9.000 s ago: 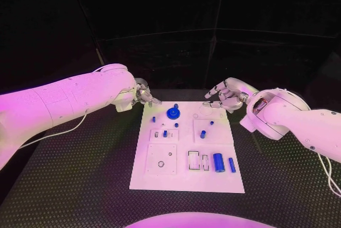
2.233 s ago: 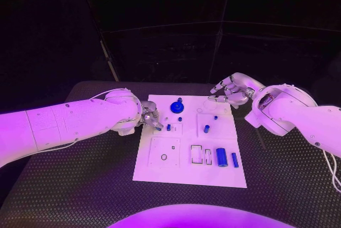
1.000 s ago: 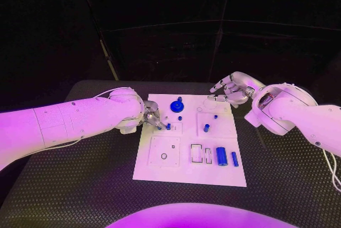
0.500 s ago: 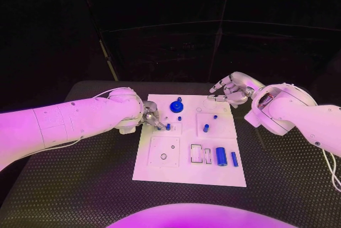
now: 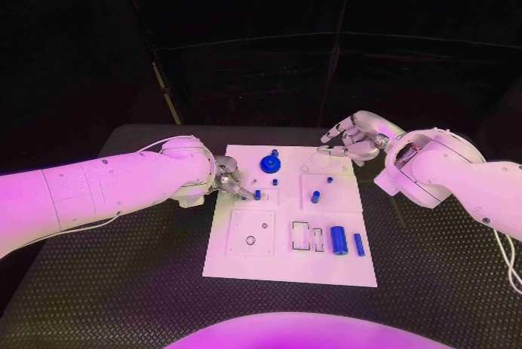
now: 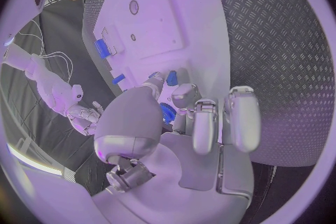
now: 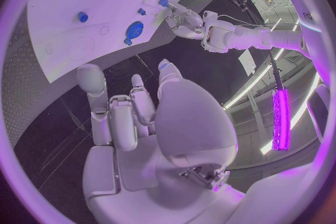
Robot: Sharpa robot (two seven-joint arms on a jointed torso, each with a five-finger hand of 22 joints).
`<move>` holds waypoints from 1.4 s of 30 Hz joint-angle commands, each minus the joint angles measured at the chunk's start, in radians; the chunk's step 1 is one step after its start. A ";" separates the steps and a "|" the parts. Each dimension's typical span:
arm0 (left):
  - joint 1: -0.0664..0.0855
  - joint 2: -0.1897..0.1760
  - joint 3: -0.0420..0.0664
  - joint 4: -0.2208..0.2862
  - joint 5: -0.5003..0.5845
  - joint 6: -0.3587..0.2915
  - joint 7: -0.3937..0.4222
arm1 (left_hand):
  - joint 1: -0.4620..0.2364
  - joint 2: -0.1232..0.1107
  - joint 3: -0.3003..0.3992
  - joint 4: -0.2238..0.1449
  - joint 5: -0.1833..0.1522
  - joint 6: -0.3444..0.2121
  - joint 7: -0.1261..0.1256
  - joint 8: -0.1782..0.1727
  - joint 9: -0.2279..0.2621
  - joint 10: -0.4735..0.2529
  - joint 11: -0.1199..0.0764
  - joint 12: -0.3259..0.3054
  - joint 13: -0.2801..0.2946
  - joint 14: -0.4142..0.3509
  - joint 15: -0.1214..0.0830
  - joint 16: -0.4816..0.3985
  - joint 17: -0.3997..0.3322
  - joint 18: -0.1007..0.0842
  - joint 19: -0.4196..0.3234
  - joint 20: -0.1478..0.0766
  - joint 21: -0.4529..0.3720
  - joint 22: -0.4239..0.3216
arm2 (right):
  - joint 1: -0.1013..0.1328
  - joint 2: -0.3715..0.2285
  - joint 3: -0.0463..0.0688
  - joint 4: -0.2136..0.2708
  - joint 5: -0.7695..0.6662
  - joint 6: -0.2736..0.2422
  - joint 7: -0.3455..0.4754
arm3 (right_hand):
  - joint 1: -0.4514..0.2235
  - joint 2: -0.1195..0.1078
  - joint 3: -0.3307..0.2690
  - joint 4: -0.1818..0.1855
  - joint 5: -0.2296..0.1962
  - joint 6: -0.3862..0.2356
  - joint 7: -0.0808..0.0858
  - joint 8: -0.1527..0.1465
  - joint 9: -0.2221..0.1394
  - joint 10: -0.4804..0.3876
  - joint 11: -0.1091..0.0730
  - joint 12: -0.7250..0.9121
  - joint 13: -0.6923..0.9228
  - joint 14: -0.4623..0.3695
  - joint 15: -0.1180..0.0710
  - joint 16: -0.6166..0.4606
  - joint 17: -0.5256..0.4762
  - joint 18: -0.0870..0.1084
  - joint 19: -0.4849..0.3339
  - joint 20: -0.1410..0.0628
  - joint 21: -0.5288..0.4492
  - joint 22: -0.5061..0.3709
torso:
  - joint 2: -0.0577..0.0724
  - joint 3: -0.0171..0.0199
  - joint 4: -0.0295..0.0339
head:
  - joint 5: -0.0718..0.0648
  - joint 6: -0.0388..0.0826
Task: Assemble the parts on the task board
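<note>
Parts [image 5: 337,240] sit on the white board [image 5: 272,267] at frame centre; our left hand [image 5: 229,179] pinches a small peg [image 6: 167,112] and could tilt, jamming it. Right hand [image 5: 350,142] hovers spread, empty.

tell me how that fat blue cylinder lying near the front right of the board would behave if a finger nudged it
The blue cylinder lies on its side on the task board, so it would probably roll sideways. It looks smooth and rigid, so likely slippery in a pinch. Its weight cannot be judged.
</note>
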 commanded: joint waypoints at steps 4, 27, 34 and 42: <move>0.004 -0.011 0.001 0.017 0.008 -0.033 -0.002 | 0.005 0.009 -0.015 0.007 -0.006 -0.004 0.003 0.002 0.002 -0.002 0.004 0.005 0.002 0.104 -0.009 0.003 0.263 -0.006 0.009 -0.003 0.002 0.027 | 0.002 0.001 0.000 -0.002 0.001 -0.002 0.007 | -0.005 0.004 -0.005 0.001 0.005 -0.008 0.002 0.003 -0.002 -0.005 -0.004 -0.003 -0.001 0.064 -0.007 -0.004 0.067 0.013 -0.004 -0.005 -0.004 -0.001 | -0.002 0.0006 0.0007 | 0.001 0.004; 0.043 -0.048 0.001 0.072 0.221 -0.378 0.326 | 0.276 0.015 -0.148 0.019 0.025 -0.202 0.113 -0.102 -0.104 -0.363 0.097 -0.340 -0.418 -0.129 0.074 -0.464 -0.289 0.118 -0.316 0.070 -0.667 -0.669 | 0.002 0.007 0.000 -0.011 0.001 -0.003 0.008 | -0.008 0.005 -0.008 0.001 0.005 -0.008 0.003 0.003 -0.002 -0.005 -0.004 -0.003 0.000 0.064 -0.007 -0.004 0.068 0.013 -0.004 -0.005 -0.004 -0.002 | 0.000 0.0011 -0.0025 | -0.007 0.030; 0.045 0.016 -0.010 0.006 0.174 -0.405 0.450 | 0.468 0.031 -0.031 -0.045 0.028 -0.172 0.138 -0.200 -0.215 -0.406 0.134 -0.510 -0.575 -0.235 0.094 -0.674 -0.506 0.120 -0.317 0.092 -0.771 -0.745 | 0.002 0.012 0.000 -0.011 0.001 -0.004 0.008 | -0.010 0.006 -0.011 0.001 0.006 -0.009 0.003 0.004 -0.002 -0.006 -0.004 -0.004 -0.002 0.064 -0.007 -0.005 0.066 0.014 -0.005 -0.005 -0.006 -0.004 | 0.002 0.0003 -0.0025 | -0.012 0.035; 0.041 0.088 -0.047 -0.044 -0.014 -0.400 0.516 | 0.483 -0.057 0.063 -0.056 0.023 -0.134 0.151 -0.342 -0.345 -0.430 0.152 -0.686 -0.744 -0.234 0.112 -0.720 -0.591 0.122 -0.278 0.103 -0.810 -0.780 | 0.002 0.016 0.000 -0.009 0.001 -0.004 0.009 | -0.010 0.007 -0.011 0.001 0.007 -0.009 0.003 0.004 -0.002 -0.007 -0.004 -0.004 -0.002 0.064 -0.006 -0.006 0.066 0.014 -0.005 -0.005 -0.006 -0.005 | 0.002 -0.0002 0.0003 | -0.022 0.039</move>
